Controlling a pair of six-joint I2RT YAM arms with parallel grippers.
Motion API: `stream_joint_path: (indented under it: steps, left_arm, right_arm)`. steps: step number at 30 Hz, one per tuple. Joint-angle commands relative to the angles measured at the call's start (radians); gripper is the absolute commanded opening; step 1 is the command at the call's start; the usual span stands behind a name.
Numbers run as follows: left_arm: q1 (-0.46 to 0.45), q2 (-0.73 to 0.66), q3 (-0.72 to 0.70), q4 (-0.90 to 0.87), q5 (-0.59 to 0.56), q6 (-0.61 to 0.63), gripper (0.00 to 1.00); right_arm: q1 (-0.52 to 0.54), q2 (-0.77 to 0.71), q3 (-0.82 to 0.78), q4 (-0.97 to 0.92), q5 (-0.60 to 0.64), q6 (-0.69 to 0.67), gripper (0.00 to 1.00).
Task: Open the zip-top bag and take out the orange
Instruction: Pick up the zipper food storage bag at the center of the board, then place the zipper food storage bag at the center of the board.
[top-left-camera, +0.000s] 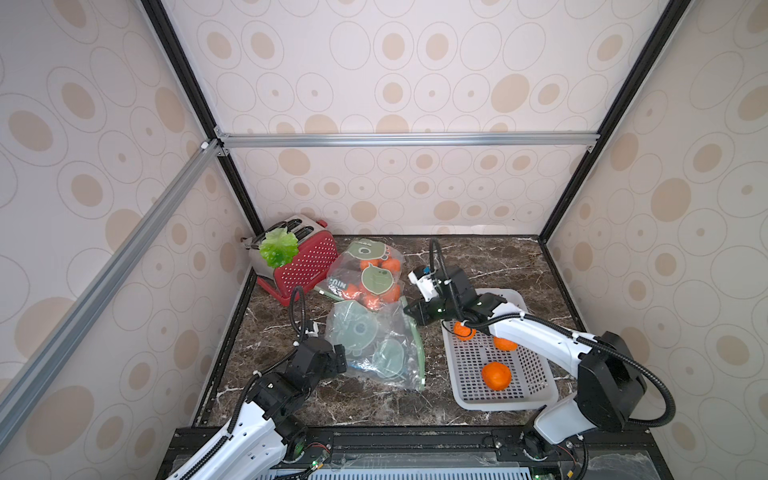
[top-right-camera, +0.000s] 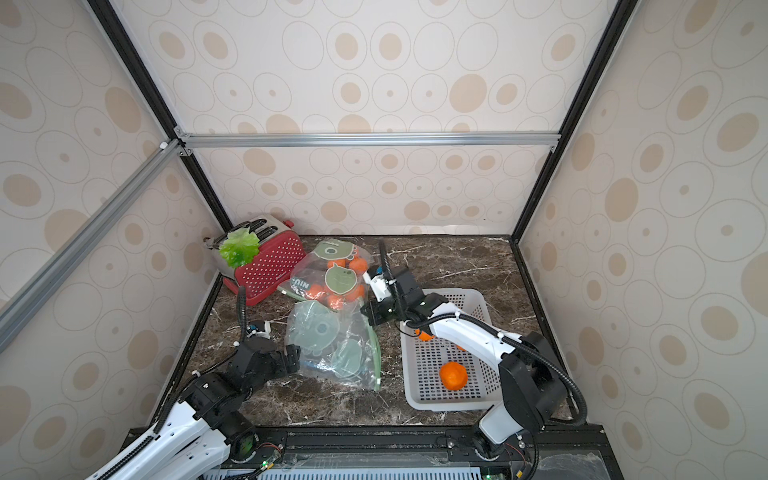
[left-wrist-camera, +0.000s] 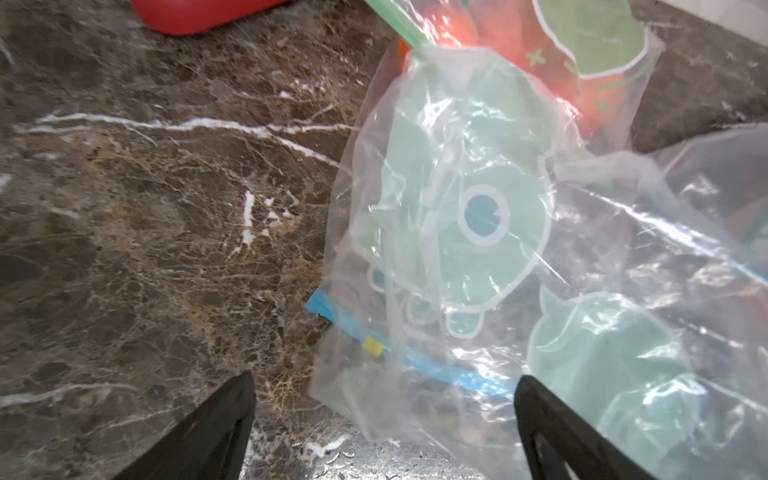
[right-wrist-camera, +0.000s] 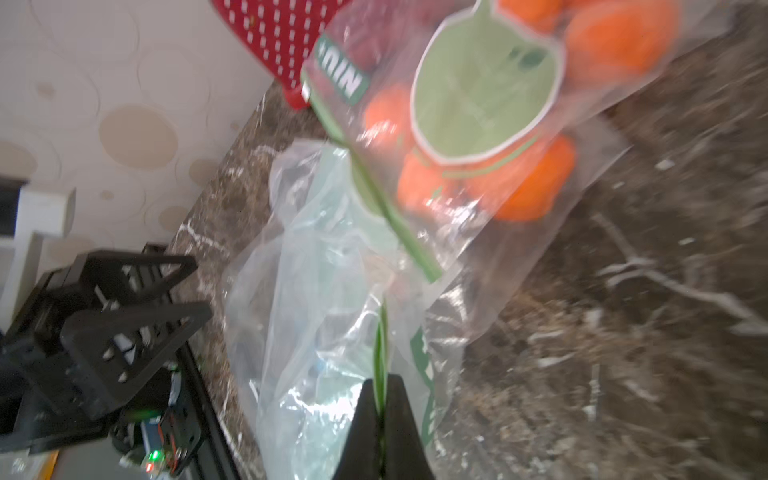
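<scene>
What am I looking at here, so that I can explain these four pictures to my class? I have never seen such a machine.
Two robot arms work at a marble table. Two pictures look down from above, side by side. The other two come from a camera on each arm's wrist.

On the table are a red toaster with a green leaf on it, a clear bag full of oranges, a crumpled bag showing no oranges, and a white basket holding three oranges.

The right gripper is shut on the crumpled bag's green zip edge. The left gripper is open at that bag's opposite side, gripping nothing.
</scene>
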Motion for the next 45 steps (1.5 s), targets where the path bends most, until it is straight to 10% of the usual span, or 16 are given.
stream_joint_path:
  steps: [1,10,20,28,45]
  left_arm:
    - [0.005,-0.053,0.033,-0.074,-0.076,0.011,0.99]
    - [0.005,-0.01,0.023,-0.029,-0.07,0.016,0.97]
    - [0.103,0.179,0.061,0.2,0.128,0.034,0.92]
    - [0.338,0.378,0.168,0.342,0.294,0.028,0.98]
    - [0.516,0.84,0.316,0.745,0.479,-0.031,0.84]
  right_arm:
    - [-0.094,-0.054,0.061,0.103,0.007,0.03,0.0]
    - [-0.371,-0.004,0.175,0.21,0.081,0.289,0.0]
    - [-0.389,0.098,0.068,0.193,0.119,0.378,0.01]
    - [-0.383,-0.003,0.034,0.023,0.28,0.311,0.64]
    - [-0.309,-0.282,-0.204,0.02,0.232,0.114,0.64]
